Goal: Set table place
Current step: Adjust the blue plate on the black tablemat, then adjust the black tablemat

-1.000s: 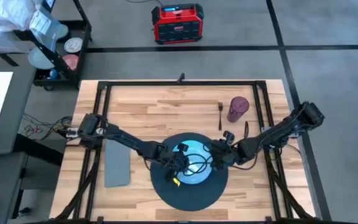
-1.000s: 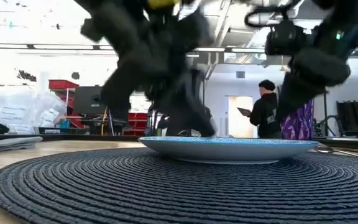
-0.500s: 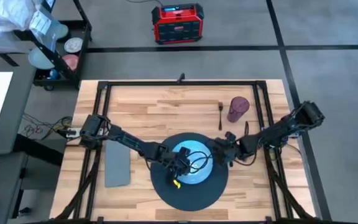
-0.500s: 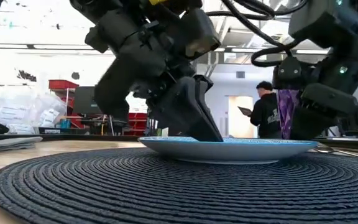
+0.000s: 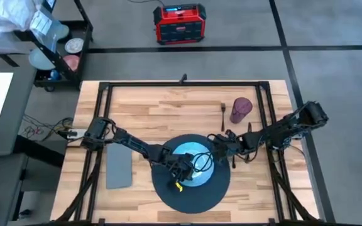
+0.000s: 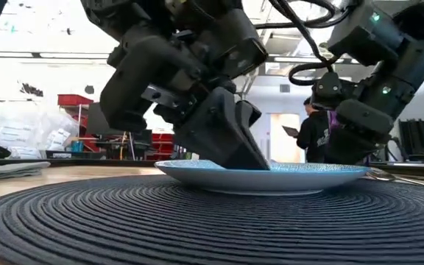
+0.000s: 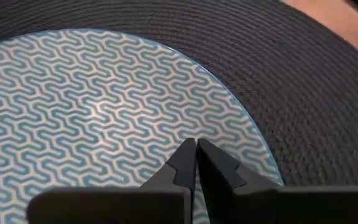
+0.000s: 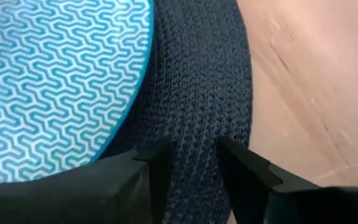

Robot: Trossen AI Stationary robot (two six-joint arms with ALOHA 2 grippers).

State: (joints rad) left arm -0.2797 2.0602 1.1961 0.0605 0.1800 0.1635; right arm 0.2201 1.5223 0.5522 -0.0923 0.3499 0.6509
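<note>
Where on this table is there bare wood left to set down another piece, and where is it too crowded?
Free patches on the table: the wide far strip left of the fork and cup, and the near corners beside the mat. Crowded: the plate, where the left gripper presses shut and the open right gripper hovers at the mat's edge; the napkin fills the left side.

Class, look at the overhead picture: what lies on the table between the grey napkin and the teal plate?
In the high view, between the napkin and the plate lie bare wood, then the dark mat's rim; the left arm reaches across above.
</note>
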